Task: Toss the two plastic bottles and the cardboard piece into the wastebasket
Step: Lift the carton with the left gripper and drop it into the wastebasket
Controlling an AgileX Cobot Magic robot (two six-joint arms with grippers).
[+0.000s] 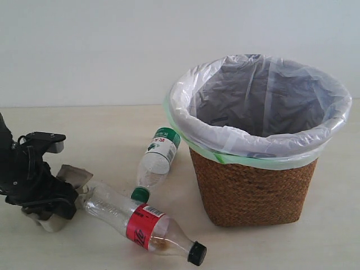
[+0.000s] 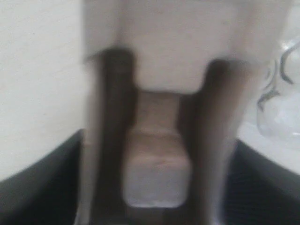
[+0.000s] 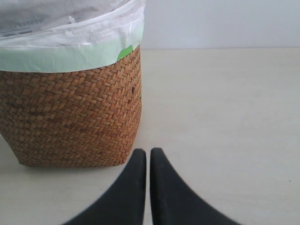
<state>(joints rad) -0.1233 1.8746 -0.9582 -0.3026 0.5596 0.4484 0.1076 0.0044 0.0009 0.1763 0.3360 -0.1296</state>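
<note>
left gripper (image 1: 56, 184) astride the cardboard piece (image 1: 76, 175)
the piece lies between its spread jaws, by the base of the red-labelled bottle (image 1: 143, 225); whether they pinch it, i cannot tell. the wastebasket (image 1: 253, 191) stands well off to the right, past the green-capped bottle (image 1: 158, 157). the right gripper (image 3: 148, 159), pressed closed, is much farther from the piece.

Bright, even light; cardboard piece (image 2: 157, 173) badly blurred.
</note>
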